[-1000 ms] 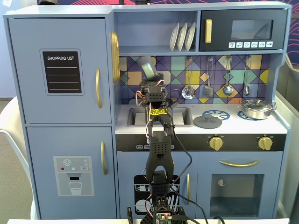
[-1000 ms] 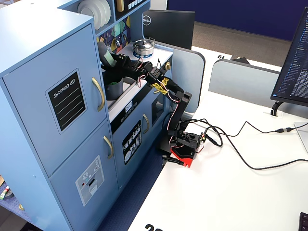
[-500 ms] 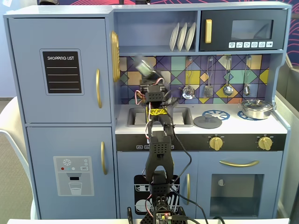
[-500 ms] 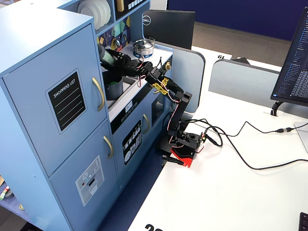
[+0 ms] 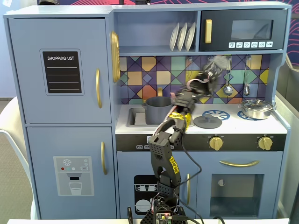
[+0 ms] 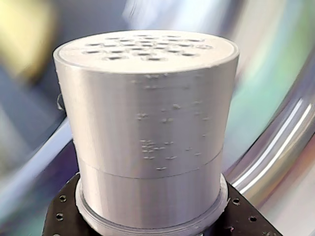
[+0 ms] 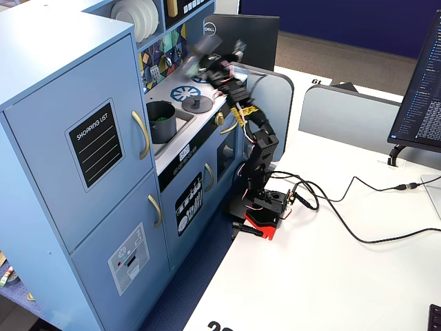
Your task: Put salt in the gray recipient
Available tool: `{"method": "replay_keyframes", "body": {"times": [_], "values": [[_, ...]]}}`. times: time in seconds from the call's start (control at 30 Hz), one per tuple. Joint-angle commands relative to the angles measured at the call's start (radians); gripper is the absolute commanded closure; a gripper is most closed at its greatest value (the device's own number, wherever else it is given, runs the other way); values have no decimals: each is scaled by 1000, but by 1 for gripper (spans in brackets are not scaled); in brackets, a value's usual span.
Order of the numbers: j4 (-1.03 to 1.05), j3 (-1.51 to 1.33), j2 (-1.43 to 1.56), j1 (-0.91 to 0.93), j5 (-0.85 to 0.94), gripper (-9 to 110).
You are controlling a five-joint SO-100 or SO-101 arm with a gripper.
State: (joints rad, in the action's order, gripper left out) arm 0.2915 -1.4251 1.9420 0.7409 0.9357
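Observation:
The salt [image 6: 147, 123] fills the wrist view, its lighter gray perforated cap uppermost and black gripper parts hugging its base. My gripper [image 5: 210, 73] is shut on the salt [image 5: 214, 66], both motion-blurred, raised in front of the backsplash above the blue burner ring, right of the sink. The gray recipient [image 5: 158, 109] stands in the sink, to the left of and below the gripper. From the side, the gray recipient [image 7: 162, 121] sits in the sink with something green inside, and the gripper [image 7: 215, 56] with the blurred salt [image 7: 207, 48] is farther along the counter.
A flat gray lid with a knob [image 5: 207, 122] lies on the counter below the gripper. A shiny steel pan [image 5: 256, 108] sits at the far right. Utensils [image 5: 227, 88] hang on the backsplash, and plates [image 5: 182, 36] stand on the shelf above.
The arm has swung from above the sink over to the right, carrying the salt, leaving the gray recipient in the sink uncovered.

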Motion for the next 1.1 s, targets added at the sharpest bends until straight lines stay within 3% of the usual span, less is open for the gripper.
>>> {"method": "replay_keyframes", "body": {"times": [0.0, 0.4, 1.07], "values": [[-61, 18, -23, 135, 647, 101], [-261, -175, -103, 189, 615, 101], [-410, -184, -268, 132, 540, 101]]}}
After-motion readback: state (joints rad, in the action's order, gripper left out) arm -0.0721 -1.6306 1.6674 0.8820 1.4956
